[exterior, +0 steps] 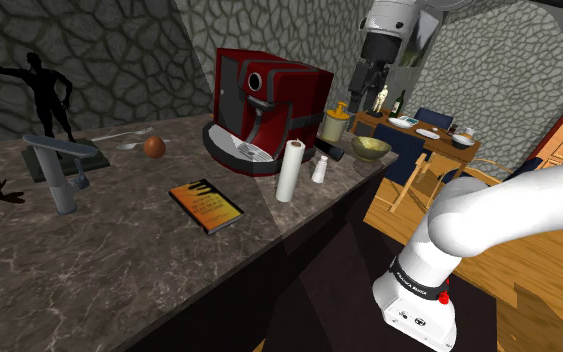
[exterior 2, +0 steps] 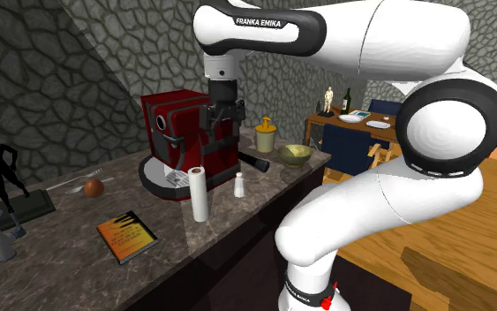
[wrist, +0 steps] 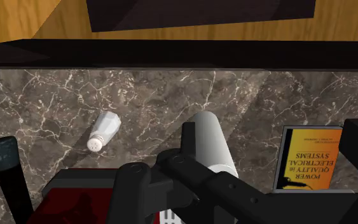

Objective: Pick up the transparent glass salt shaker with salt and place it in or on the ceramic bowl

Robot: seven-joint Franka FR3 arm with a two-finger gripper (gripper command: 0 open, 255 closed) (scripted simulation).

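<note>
The salt shaker is a small clear bottle with white contents. It stands upright on the dark marble counter, just beside a white paper towel roll. The olive-green bowl sits at the counter's far corner, past the shaker. My black gripper hangs high above the counter near the red coffee machine, well above the shaker. Its fingers stand wide apart and hold nothing.
A yellow-lidded jar stands between machine and bowl. An orange book, a brown ball-like object, a spoon, a grey faucet and a black statue lie farther along. Beyond the counter edge is a laid dining table.
</note>
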